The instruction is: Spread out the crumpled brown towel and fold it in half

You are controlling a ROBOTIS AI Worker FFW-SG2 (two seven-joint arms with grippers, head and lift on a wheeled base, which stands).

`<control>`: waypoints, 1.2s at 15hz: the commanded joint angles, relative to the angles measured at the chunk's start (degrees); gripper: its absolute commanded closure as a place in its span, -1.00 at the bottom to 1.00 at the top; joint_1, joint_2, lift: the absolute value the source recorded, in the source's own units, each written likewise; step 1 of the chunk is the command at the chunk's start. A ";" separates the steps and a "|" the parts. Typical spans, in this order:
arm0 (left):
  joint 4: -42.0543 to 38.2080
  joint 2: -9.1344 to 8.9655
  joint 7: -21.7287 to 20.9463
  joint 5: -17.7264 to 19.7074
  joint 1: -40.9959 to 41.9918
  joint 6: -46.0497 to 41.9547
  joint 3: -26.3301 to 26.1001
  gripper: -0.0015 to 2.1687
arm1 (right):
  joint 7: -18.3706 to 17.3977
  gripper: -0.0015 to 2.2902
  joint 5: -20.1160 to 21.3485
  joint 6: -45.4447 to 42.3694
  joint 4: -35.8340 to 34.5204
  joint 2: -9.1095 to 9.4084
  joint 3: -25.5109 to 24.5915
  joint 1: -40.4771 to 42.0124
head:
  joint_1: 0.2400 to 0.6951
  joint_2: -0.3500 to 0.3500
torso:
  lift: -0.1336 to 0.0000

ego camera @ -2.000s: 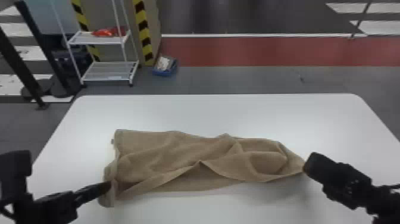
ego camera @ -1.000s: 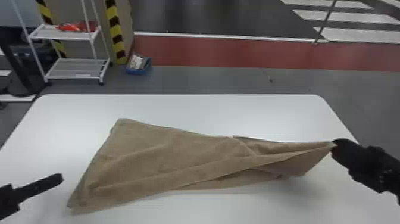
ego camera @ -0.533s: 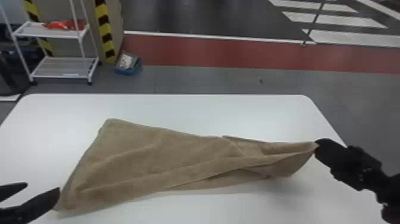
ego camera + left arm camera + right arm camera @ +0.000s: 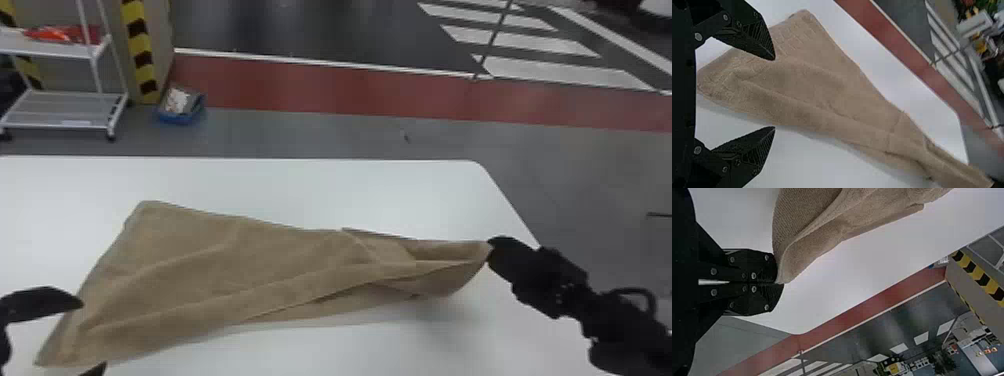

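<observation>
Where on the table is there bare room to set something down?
The white table is bare between the brown towel and the far edge, and on the near side between the grippers. It is crowded at the towel's near left corner, by the open left gripper, and at its right end, pinched by the right gripper.

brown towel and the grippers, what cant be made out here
- Towel, lower layers: head view, hidden under its own top folds.
- Towel's pinched tip: right wrist view, hidden between the fingers of the right gripper.
- Towel's left end: right wrist view, cut off by the top edge.
- Left gripper, nearer finger: head view, mostly cut off by the bottom edge.
</observation>
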 commanded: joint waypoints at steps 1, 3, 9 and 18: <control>1.80 4.34 -1.85 -6.85 -0.08 -4.25 -2.38 -0.69 | 0.00 0.00 -0.20 -0.04 -0.06 0.00 -0.28 0.33 | 1.00 -0.71 | -0.87; 3.20 4.95 -1.94 -10.02 -0.43 -6.36 -3.69 -0.69 | 0.00 0.00 -0.20 -0.21 -0.06 0.00 -0.37 0.42 | 1.00 -0.72 | -0.87; 11.82 6.18 1.23 -18.10 -5.35 -10.41 -6.59 -0.52 | 0.00 0.00 -0.20 0.14 -0.50 0.09 -0.28 0.59 | 1.00 -0.67 | -0.87; 14.89 8.99 -1.06 -19.60 -5.70 -10.41 -3.61 -0.52 | 0.00 0.00 -0.20 0.32 0.47 0.09 -0.19 -0.55 | 1.00 -0.46 | -0.87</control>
